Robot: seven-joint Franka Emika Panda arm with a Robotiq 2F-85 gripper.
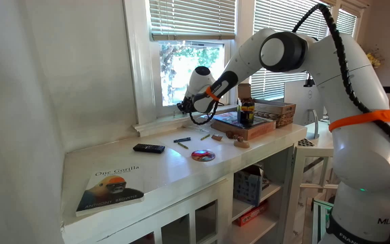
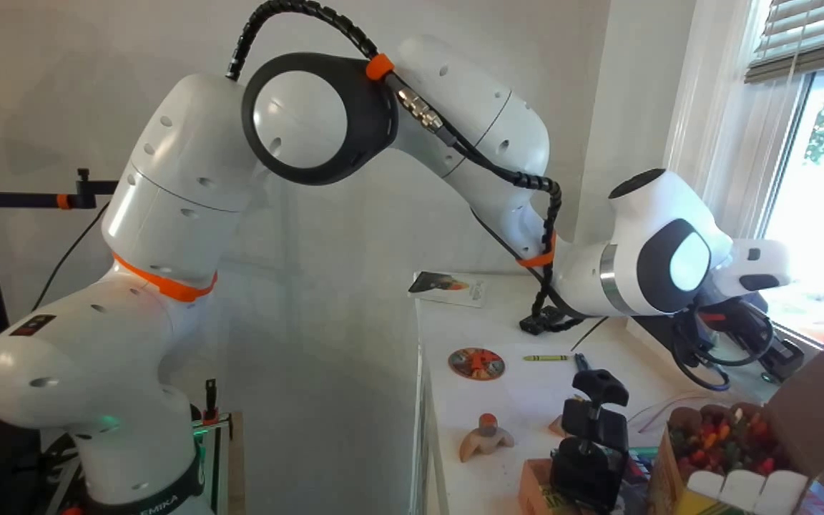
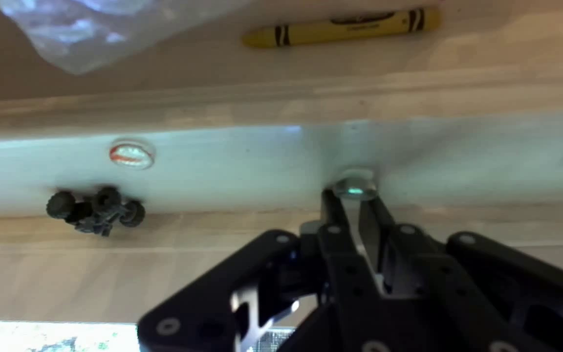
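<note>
Pincer down at the windowsill, arm stretched out toward it over the white surface. Fingers stand close together, only a slim gap between; small shiny rounded thing sits right at their tips, at the windowsill, clear or metallic. Can't tell whether it's gripped or just lies at the tips. Wrist view: small black toy with knobby wheels on the window-side edge of the windowsill; small red-and-white disc flat on the windowsill. Yellow crayon near the windowsill's room-side edge, crinkled translucent plastic on that same side. In an exterior view, out from the windowsill on the surface: dark blue crayon, black remote control, then round picture disc and wooden figure farther out. "One Gorilla" book by Anthony Browne well apart from the windowsill. Flat box and woven basket near the windowsill; open cardboard box of small red, orange and green pieces also near it. Window directly above the windowsill, blinds partly lowered over the glass.
</note>
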